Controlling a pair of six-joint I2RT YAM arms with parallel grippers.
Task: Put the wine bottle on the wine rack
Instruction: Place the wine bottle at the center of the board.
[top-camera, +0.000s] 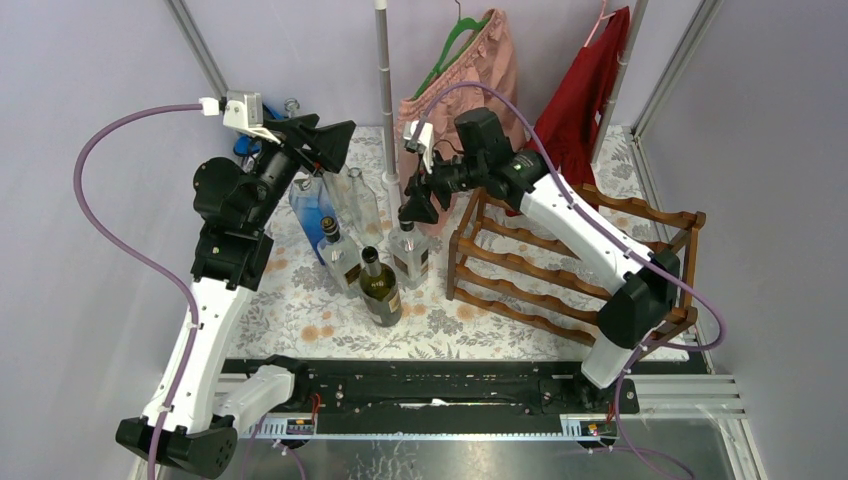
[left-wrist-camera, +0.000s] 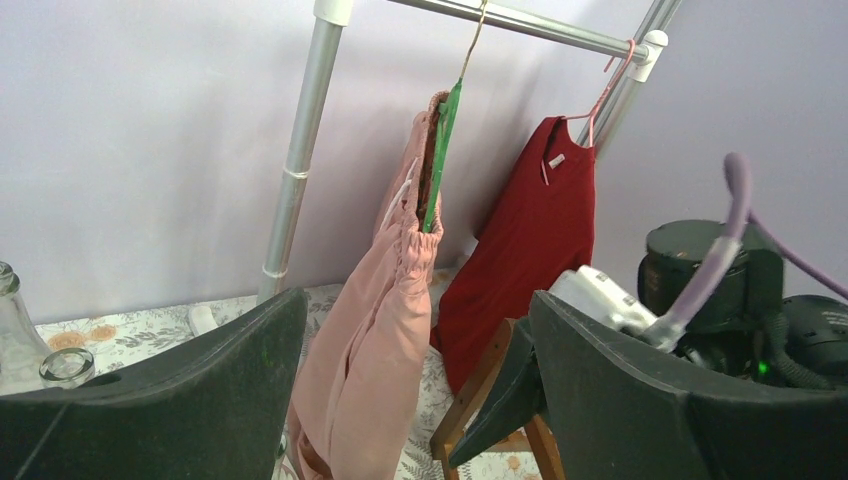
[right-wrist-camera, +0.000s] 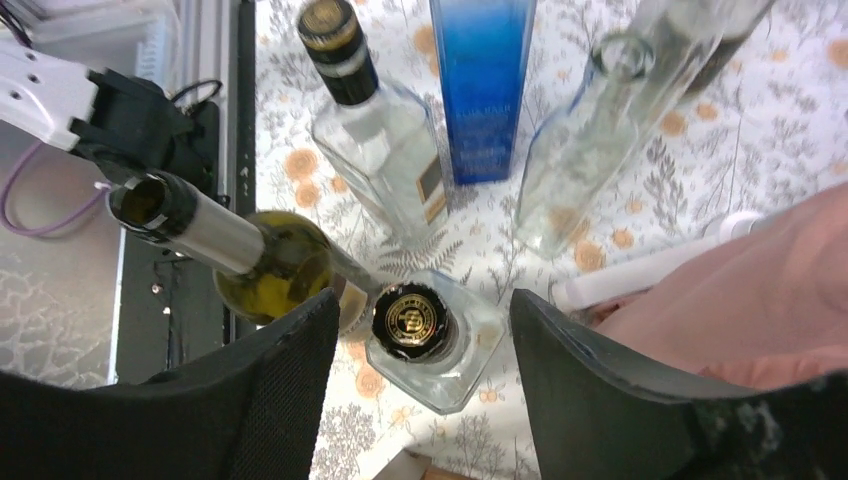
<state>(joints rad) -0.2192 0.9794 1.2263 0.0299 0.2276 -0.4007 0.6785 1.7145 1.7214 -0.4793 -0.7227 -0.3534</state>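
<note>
**A robotics lab cell, dressed with household props**

The wine rack (top-camera: 530, 275) stands on a floral cloth (top-camera: 300, 310) covering a table boxed in by bare aluminium frame posts (top-camera: 205, 50) and plain lilac walls (top-camera: 100, 150). In front of the rack, a black rail (top-camera: 440, 385) carries the bases of a white-and-black left arm (top-camera: 215, 320) and right arm (top-camera: 580, 235), with purple cables (top-camera: 90, 200) looping off them. Behind the rack, a metal clothes rail (top-camera: 385, 90) holds a pink garment (top-camera: 480, 70) and a red garment (top-camera: 585, 90) on hangers. To the rack's left stands a cluster of glass bottles (top-camera: 380, 285).
</note>
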